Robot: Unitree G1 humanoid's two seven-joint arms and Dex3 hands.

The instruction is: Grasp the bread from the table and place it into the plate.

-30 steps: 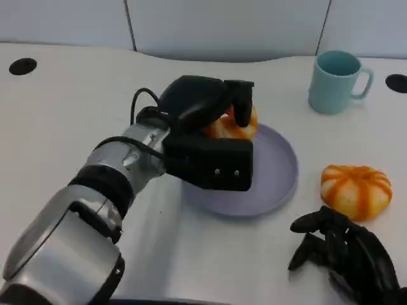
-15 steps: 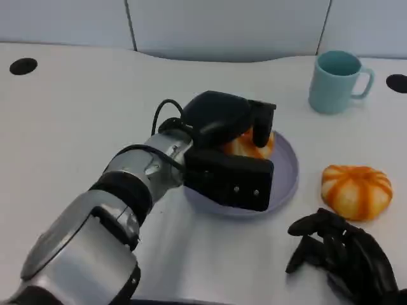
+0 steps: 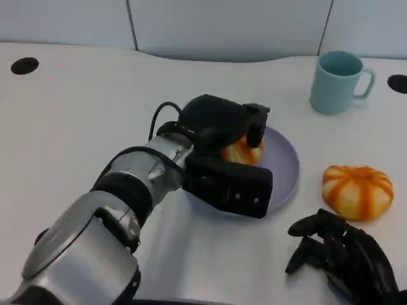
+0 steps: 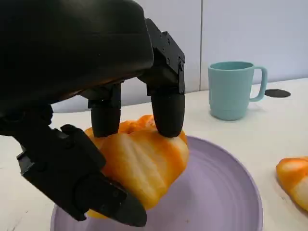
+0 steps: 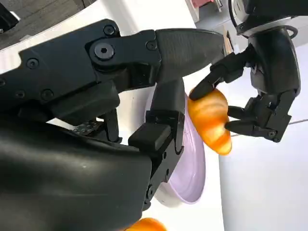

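White desk [image 3: 76,108] with a pale wall panel behind. Head view: left hand [image 3: 226,149] reaches over the purple plate [image 3: 285,166], grasping an orange-and-white bread [image 3: 243,152] between fingers above and thumb below; bread sits over the plate's far middle part, whether it touches the plate cannot be told from here. Second bread piece [image 3: 356,190] lies on the desk just right of the plate, apart from it. Teal mug [image 3: 337,81] stands upright at far right, handle to the right. Right hand [image 3: 340,257] rests low at the near right, fingers loosely curled and apart, holding nothing. Two dark round holes in the desk, far left [image 3: 25,65] and far right [image 3: 398,82].

Left wrist view: fingertips [image 4: 167,113] press the top of the bread [image 4: 139,163], thumb under its near side; bread over the plate [image 4: 226,192]. Mug [image 4: 233,89] behind, second bread piece [image 4: 294,178] at the edge.

Right wrist view: right hand's fingers [image 5: 168,53] spread, nothing in them; beyond, left hand [image 5: 262,86] pinches the bread [image 5: 211,118] over the plate [image 5: 190,178].
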